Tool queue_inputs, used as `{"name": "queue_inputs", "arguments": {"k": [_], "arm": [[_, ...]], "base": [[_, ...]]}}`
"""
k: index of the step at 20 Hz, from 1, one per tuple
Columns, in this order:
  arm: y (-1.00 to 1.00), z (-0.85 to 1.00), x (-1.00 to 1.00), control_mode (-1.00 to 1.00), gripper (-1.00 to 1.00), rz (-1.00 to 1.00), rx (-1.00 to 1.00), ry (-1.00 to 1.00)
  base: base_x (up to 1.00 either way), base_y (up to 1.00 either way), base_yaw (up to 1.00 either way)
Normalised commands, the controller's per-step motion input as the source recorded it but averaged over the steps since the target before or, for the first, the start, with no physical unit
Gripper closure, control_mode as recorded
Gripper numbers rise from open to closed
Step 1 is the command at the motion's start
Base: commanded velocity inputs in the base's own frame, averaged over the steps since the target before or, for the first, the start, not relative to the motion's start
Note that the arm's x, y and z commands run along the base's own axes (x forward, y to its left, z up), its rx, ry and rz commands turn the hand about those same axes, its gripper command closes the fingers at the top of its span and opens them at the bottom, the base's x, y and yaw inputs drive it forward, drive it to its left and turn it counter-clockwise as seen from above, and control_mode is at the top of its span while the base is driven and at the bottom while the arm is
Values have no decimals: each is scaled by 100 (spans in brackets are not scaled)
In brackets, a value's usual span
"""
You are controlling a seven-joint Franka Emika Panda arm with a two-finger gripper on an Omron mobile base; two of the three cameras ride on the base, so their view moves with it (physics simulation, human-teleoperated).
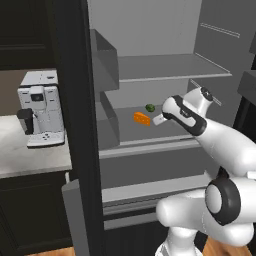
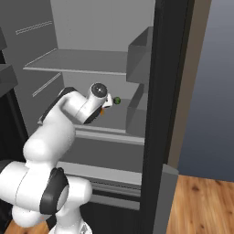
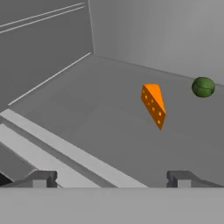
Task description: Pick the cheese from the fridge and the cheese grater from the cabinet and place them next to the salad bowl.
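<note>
My gripper (image 3: 111, 179) is spread wide and empty at the front lip of the fridge (image 1: 165, 65) shelf, with the cheese (image 3: 154, 105) lying ahead and slightly right, clear of my fingertips (image 3: 43, 178), its long axis running roughly away from me.

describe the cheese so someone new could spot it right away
Look into the open fridge with its grey shelves, at the middle shelf ahead of the gripper. The cheese is the small orange wedge there, unlike the round dark-green item beside it.
</note>
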Motion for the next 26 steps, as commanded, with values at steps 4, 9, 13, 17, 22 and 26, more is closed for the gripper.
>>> {"name": "queue_inputs", "arguments": {"k": [4, 9, 13, 17, 22, 26], "arm": [[0, -26, 21, -100, -100, -7, 0, 5], [0, -26, 18, -100, -100, -8, 1, 0], [0, -9, 25, -100, -100, -4, 6, 3], [0, -6, 24, -100, -100, -1, 2, 0], [2, -10, 27, -100, -100, -2, 1, 0], [3, -14, 31, -100, -100, 0, 0, 1]], "base": [[0, 0, 0], [0, 0, 0], [0, 0, 0], [0, 0, 0], [0, 0, 0], [0, 0, 0]]}}
